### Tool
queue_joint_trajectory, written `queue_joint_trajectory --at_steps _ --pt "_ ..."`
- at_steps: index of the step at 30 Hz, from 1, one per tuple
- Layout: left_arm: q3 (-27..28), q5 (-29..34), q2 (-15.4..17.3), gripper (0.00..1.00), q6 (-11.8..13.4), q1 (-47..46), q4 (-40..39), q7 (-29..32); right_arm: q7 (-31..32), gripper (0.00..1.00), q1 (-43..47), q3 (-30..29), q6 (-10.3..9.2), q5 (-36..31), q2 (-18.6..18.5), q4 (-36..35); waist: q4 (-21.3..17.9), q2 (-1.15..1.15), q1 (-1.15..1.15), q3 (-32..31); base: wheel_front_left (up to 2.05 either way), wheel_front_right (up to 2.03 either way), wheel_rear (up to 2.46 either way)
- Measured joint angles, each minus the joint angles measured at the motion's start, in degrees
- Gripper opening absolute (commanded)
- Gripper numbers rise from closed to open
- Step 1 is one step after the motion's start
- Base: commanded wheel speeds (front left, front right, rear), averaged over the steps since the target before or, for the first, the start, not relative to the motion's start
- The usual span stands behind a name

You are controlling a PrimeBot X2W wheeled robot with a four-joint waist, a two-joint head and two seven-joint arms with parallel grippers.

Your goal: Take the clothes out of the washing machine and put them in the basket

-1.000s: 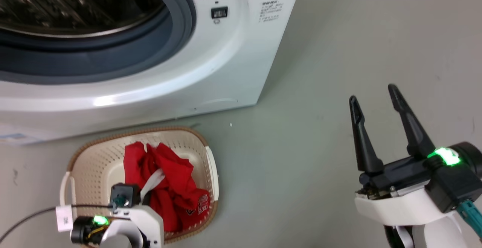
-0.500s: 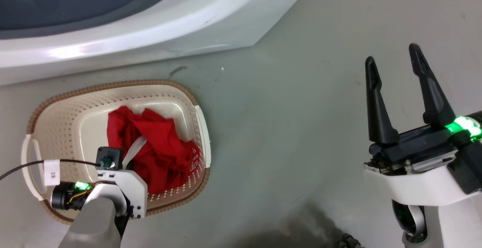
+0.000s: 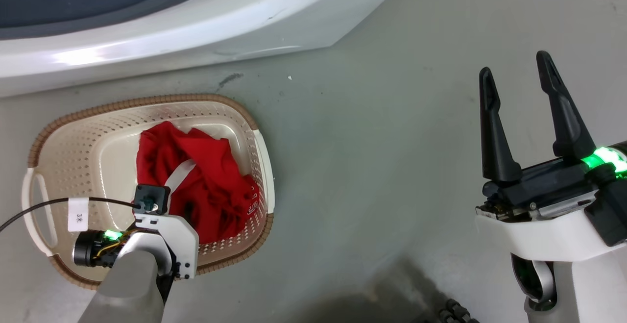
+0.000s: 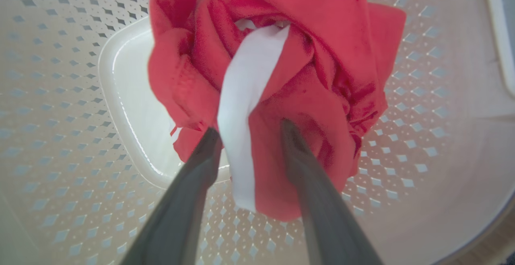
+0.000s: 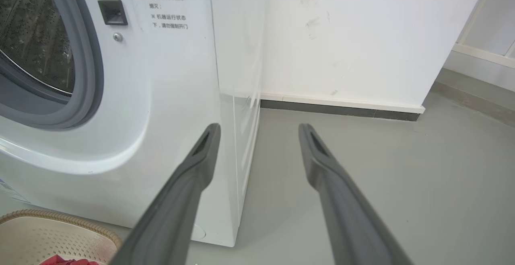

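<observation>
The red jersey (image 3: 196, 176) with a white stripe lies crumpled in the cream basket (image 3: 147, 101) on the floor before the washing machine (image 3: 196, 34). My left wrist (image 3: 161, 230) hangs over the basket's near side. In the left wrist view my left gripper (image 4: 247, 128) is open, its fingers apart against the jersey (image 4: 322, 56), with the white stripe running between them. My right gripper (image 3: 513, 63) is open and holds nothing above bare floor at the right, well away from the basket.
In the right wrist view my right gripper (image 5: 259, 126) points at the washing machine (image 5: 161, 96), beside its open drum mouth. A white wall with a dark skirting (image 5: 342, 110) stands behind. Grey floor (image 3: 367, 166) stretches between the basket and my right arm.
The head camera has tilted down, so the washer has slid up the picture. My left wrist stays over the basket with the jersey under it. My right gripper stays open.
</observation>
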Motion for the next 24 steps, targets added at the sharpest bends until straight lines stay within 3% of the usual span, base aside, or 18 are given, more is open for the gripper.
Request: queue_joint_trajectory --at_steps 8,24 --pt "-0.3 -1.1 -2.4 1.00 0.0 5.2 -0.7 -1.0 0.0 1.00 2.7 -0.1 0.00 -0.4 0.0 2.1 0.9 0.00 0.00 -6.6 0.00 0.00 0.00" --pt "1.8 -2.4 -3.6 1.00 0.9 21.4 -20.3 -1.2 0.0 1.00 11.6 0.6 0.00 -2.8 0.0 5.0 4.3 0.00 -0.01 -23.8 0.00 0.00 0.00"
